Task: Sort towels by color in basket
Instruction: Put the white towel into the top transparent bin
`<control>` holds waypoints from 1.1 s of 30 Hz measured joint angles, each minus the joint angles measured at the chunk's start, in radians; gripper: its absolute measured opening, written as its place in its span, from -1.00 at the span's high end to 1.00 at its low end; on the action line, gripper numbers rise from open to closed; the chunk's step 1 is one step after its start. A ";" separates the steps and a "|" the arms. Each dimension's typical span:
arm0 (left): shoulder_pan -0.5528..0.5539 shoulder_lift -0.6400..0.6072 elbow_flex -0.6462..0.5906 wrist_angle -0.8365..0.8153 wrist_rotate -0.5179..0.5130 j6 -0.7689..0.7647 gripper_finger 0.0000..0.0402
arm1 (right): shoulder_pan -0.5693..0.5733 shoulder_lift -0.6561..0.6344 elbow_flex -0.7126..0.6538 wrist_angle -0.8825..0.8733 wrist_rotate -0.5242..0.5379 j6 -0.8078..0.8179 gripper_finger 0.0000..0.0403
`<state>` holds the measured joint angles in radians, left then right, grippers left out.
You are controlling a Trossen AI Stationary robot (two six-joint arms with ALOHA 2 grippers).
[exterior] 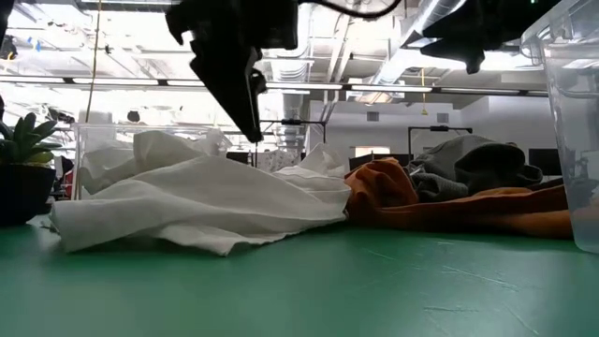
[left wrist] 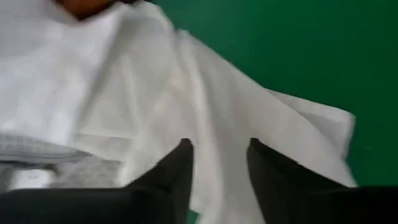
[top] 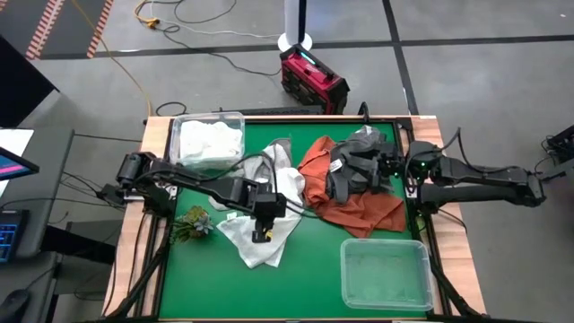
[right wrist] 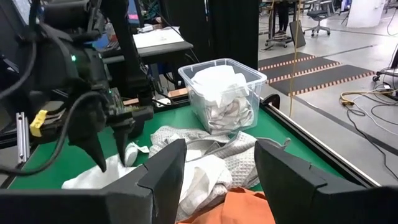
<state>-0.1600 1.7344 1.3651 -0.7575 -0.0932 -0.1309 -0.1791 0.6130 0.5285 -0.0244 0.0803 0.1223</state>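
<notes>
A white towel lies crumpled on the green table; the low view shows the white towel resting flat on its folds. My left gripper hovers just above it, pointing steeply down, open, with nothing between its fingers. A pale grey towel lies beside it. A rust orange towel lies further right with dark grey towels piled on it. My right gripper waits level at the table's right, above that pile, open and empty.
A clear bin holding white cloth stands at the far left corner. Another clear bin, with nothing in it, stands near the front right. A small green plant sprig sits at the left edge. A red case lies on the floor beyond the table.
</notes>
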 joint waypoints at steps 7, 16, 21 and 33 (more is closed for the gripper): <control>0.001 0.023 -0.028 0.015 -0.015 0.036 -0.18 | 0.000 0.044 0.000 0.030 0.000 -0.001 -0.11; 0.002 0.082 -0.098 0.109 -0.059 0.169 -0.21 | 0.000 0.035 0.000 0.044 0.000 -0.019 -0.11; 0.002 0.138 -0.098 0.097 -0.090 0.212 -0.21 | 0.000 0.022 0.000 0.042 0.000 -0.027 -0.11; -0.018 0.172 -0.099 0.061 -0.074 0.282 0.94 | 0.002 0.022 0.000 0.032 0.000 -0.025 -0.11</control>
<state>-0.1781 1.9064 1.2663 -0.6960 -0.1670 0.1514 -0.1768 0.6346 0.5282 0.0078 0.0799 0.0971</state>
